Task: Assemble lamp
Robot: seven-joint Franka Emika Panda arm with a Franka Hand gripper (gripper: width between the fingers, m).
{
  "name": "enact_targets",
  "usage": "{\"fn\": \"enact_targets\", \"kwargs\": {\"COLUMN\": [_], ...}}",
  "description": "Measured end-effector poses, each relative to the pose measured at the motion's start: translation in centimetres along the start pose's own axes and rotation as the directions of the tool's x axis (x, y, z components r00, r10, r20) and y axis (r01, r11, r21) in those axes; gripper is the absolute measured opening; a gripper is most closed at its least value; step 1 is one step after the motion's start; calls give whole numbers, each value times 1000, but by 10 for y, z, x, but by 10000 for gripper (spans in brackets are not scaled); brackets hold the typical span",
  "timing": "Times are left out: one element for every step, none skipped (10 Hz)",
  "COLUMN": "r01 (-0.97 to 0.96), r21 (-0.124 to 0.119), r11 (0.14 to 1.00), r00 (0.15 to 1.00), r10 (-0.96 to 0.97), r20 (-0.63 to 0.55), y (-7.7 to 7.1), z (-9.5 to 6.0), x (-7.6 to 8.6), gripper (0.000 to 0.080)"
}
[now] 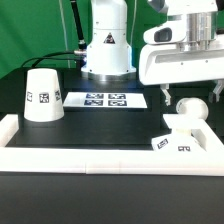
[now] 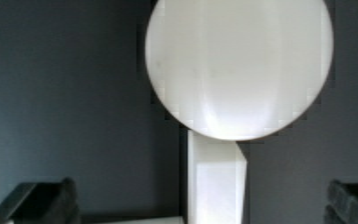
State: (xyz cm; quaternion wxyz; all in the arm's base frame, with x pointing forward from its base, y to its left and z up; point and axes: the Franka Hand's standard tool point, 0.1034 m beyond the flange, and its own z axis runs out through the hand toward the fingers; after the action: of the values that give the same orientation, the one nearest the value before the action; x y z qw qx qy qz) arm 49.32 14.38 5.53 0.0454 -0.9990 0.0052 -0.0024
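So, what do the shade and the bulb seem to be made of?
The shade looks like opaque white plastic with a matte finish: its surface is even, with no highlights. Painted material cannot be ruled out. The bulb is probably white plastic too, but smoother: the wrist view shows a soft sheen on its round surface.

Smooth glossy white plastic bulb (image 2: 234,65) (shade (image 1: 43,95) looks matt).

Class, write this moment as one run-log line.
step: lamp assembly | pincer: open, lined up on round white plastic bulb | white truncated-cone shade: standing apart
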Motion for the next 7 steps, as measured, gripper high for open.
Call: {"fn": "enact_targets", "kwargs": {"r01": [-6, -12, -9, 2, 8, 2, -7], "r21": [-5, -8, -8, -12, -9, -7, -9], "r11": [1000, 1000, 1000, 1000, 1000, 1000, 1000], "r00": [997, 989, 983, 958, 934, 917, 900], "r10": [6, 13, 10, 2, -4, 1, 10], "r20": [71, 147, 183, 287, 358, 399, 436], "y": [1, 2, 0, -3, -7, -7, -3], "z": [-2, -5, -7, -10, -13, -10, -6], "x": [-2, -2, -1, -7, -2, 3, 3], "gripper": [699, 699, 699, 699, 699, 699, 699]}}
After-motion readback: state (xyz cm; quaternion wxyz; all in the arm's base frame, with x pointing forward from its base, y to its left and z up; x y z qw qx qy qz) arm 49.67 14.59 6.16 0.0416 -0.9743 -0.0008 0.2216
